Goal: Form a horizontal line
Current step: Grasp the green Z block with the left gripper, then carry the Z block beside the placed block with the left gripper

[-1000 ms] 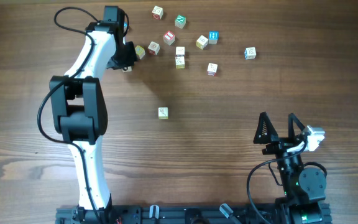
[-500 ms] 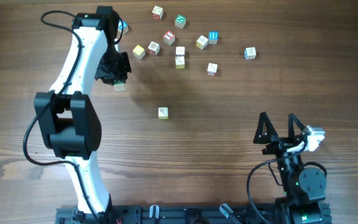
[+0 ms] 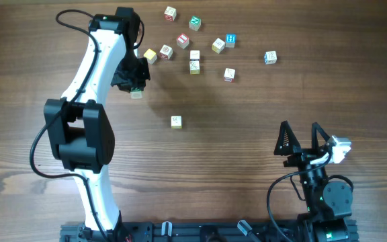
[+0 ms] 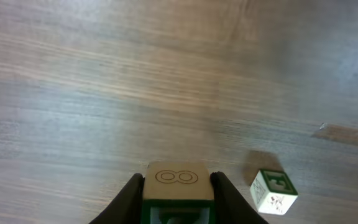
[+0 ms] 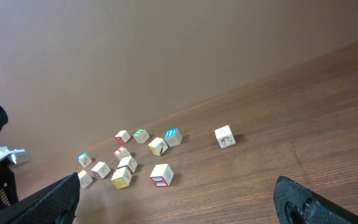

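My left gripper (image 3: 135, 87) is shut on a small wooden cube (image 3: 137, 95), just left of and below the scattered cluster. In the left wrist view the black fingers (image 4: 224, 190) clamp this cube (image 4: 178, 177); its plain top carries a burnt figure-eight mark and its near face is green. Just right of it a white cube with a green-lettered top (image 4: 273, 191) rests on the table. No horizontal line shows; one pale cube (image 3: 176, 122) lies alone at mid-table. My right gripper (image 3: 299, 139) stands open and empty at the near right.
Several loose cubes are scattered at the far middle: a green one (image 3: 195, 23), a red one (image 3: 183, 40), blue ones (image 3: 231, 40) (image 3: 269, 58), and cream or yellow ones (image 3: 150, 56) (image 3: 194, 66). The right wrist view shows this cluster (image 5: 161, 175) far ahead.
My left gripper has carried its cube away from the cluster toward the near side, swinging left and then back a little to the right. The right arm has not moved.
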{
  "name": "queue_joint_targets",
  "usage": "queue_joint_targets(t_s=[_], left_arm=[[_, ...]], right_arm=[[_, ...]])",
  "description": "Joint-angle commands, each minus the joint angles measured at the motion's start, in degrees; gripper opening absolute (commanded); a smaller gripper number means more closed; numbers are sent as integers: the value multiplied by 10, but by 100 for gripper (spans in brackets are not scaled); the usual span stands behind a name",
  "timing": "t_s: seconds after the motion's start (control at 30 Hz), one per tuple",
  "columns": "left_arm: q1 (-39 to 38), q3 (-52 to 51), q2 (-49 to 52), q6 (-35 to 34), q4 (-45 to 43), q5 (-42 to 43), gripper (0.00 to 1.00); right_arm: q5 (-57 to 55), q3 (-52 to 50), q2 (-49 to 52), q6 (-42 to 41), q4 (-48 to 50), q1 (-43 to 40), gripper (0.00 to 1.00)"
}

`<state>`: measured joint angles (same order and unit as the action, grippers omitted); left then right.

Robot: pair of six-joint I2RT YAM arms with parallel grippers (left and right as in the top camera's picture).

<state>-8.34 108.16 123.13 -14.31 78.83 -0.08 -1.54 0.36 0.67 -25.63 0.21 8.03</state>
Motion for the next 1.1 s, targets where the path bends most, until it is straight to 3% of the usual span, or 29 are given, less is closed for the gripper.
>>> queue_joint_targets(t_s=[0.0, 0.33, 0.47, 0.73, 0.77, 0.87, 0.97, 1.07], left_arm=[[-8, -3, -8, -9, 19, 7, 20], [-59, -43, -8, -12, 49, 6, 22], [-73, -164, -8, -27, -55, 7, 20], [-73, -190, -8, -29, -122, 23, 21], [-73, -190, -8, -29, -120, 24, 25], [-73, -190, -8, -29, -120, 24, 52], [-73, -190, -8, -29, -121, 24, 54], [-73, -190, -8, -29, -120, 24, 45]], right_arm=[[7, -1, -4, 0, 2, -2, 100], [7, -1, -4, 0, 2, -2, 100], [7, -1, -4, 0, 2, -2, 100], [7, -1, -4, 0, 2, -2, 100], [7, -1, -4, 0, 2, -2, 100], [7, -1, -4, 0, 2, -2, 100], [7, -1, -4, 0, 2, -2, 100], [7, -1, -4, 0, 2, -2, 100]])
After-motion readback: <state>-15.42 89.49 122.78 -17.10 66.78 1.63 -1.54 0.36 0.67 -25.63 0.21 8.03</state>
